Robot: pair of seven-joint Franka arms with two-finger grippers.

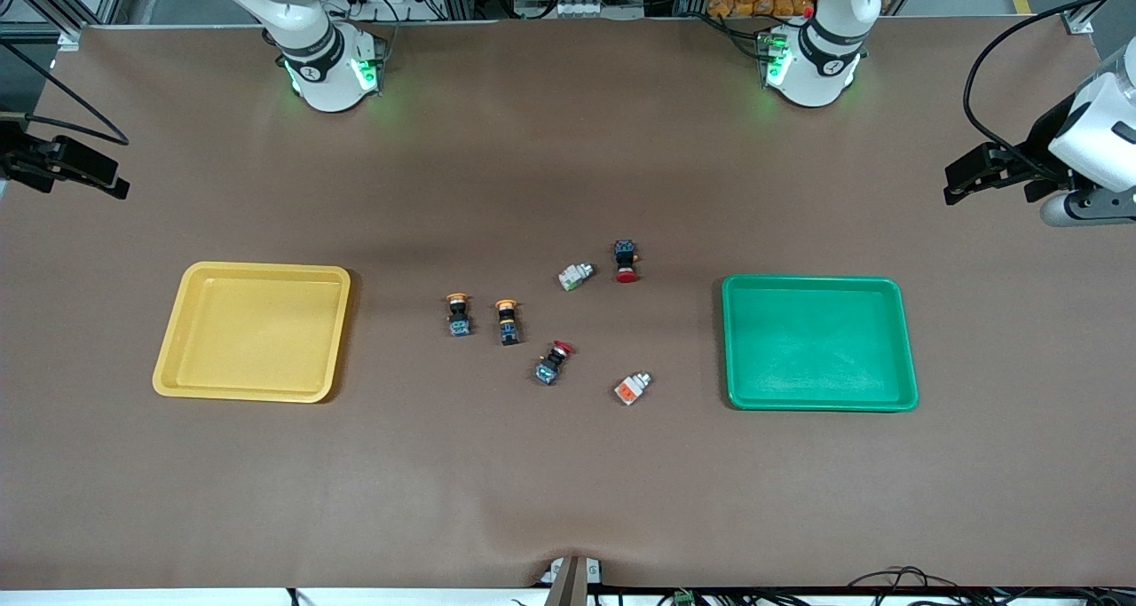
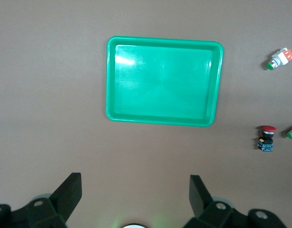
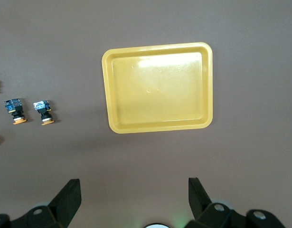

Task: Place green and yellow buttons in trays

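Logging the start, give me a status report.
Left tool and right tool open, waiting high. Yellow tray, green tray empty; buttons on table between. Nothing blocking.

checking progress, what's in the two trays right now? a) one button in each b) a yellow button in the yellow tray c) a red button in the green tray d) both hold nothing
d: the yellow tray and the green tray show bare floors, and all six buttons lie on the table between them.
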